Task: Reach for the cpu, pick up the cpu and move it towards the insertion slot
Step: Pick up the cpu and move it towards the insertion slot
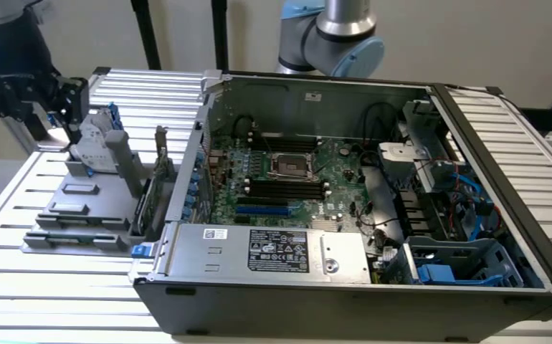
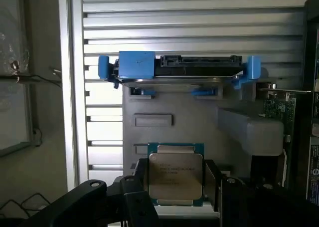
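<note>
The cpu [image 2: 175,174], a flat silvery square with a teal rim, sits between my gripper's [image 2: 175,187] two dark fingers [image 2: 141,179], which press against its opposite edges. In the exterior view my gripper [image 1: 58,106] hangs at the far left, raised above the grey parts holder [image 1: 80,215]. The insertion slot [image 1: 292,166] is the square socket on the green motherboard inside the open computer case [image 1: 353,287], well off to the exterior view's right of the gripper.
A hard drive in a blue frame [image 2: 174,70] stands upright on the holder [image 2: 199,117] just beyond the cpu. The case wall [image 1: 192,179] and upright cards [image 1: 152,193] rise between holder and motherboard. Slatted metal table [image 1: 46,301] surrounds everything.
</note>
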{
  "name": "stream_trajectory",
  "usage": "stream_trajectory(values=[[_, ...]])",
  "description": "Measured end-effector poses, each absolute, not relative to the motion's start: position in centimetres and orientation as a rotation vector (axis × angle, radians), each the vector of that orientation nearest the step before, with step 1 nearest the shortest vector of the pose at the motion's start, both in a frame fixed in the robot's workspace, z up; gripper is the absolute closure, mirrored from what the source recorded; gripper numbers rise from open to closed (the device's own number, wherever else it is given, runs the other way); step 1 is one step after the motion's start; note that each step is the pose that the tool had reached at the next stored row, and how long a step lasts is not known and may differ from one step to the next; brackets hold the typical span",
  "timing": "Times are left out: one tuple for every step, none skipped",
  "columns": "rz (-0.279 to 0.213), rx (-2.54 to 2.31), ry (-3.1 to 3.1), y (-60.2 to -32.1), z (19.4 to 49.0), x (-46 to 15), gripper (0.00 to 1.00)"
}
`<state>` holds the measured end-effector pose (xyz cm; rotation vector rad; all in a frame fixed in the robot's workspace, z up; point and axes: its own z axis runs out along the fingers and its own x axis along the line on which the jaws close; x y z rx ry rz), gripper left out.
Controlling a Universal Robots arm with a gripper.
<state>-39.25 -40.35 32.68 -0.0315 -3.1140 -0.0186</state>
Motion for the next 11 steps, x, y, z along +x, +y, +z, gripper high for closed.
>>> stream_trajectory(values=[[-0.019, -0.031, -3.112, -40.4, 33.2, -38.8, 0.46], [-0.02, -0.031, -3.11, -40.4, 33.6, -38.3, 0.46], [-0.02, -0.031, -3.108, -40.4, 34.0, -37.9, 0.46], [-0.021, -0.031, -3.107, -40.4, 34.4, -37.4, 0.46], [-0.022, -0.031, -3.105, -40.4, 34.7, -37.0, 0.46], [-0.023, -0.031, -3.104, -40.4, 35.0, -36.5, 0.46], [-0.025, -0.031, -3.103, -40.4, 35.3, -36.1, 0.46], [-0.027, -0.03, -3.102, -40.4, 35.5, -35.6, 0.46], [-0.03, -0.03, -3.101, -40.4, 35.7, -35.1, 0.46], [-0.032, -0.03, -3.101, -40.4, 35.9, -34.7, 0.46], [-0.035, -0.03, -3.101, -40.4, 36.1, -34.2, 0.46]])
